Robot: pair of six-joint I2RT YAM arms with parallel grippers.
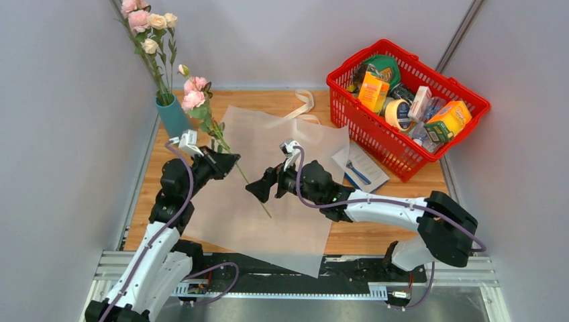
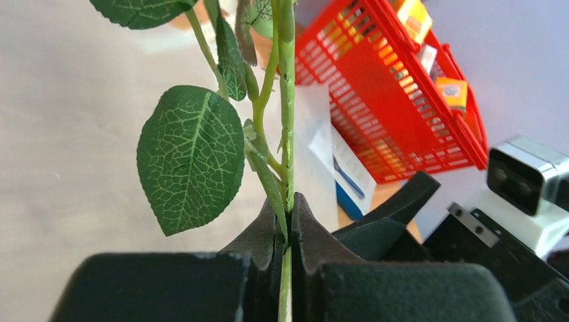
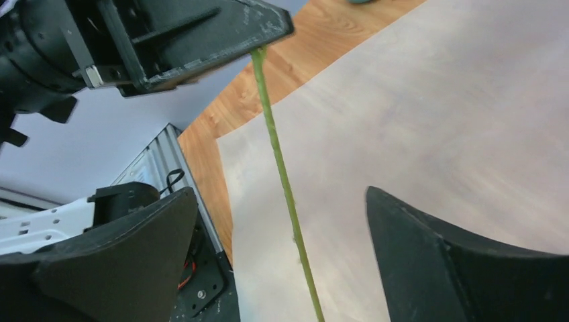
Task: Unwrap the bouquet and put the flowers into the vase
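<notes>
Left gripper [image 1: 227, 163] pinches the thin green stem of a pink artificial rose [image 1: 194, 99], held up just right of the teal cylindrical vase [image 1: 172, 117], far left. Right gripper [image 1: 260, 189] spread, jaws either side of the lower stem, not touching. Judged light, whippy, slippery: hold mid-stem, below the leaves.

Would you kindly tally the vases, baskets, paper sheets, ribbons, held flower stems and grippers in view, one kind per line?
Vase: 1
Red basket: 1
Paper sheet: 1
Ribbon: 1
Held flower stem: 1
Grippers: 2 (left gripper, right gripper)
Total: 7
</notes>
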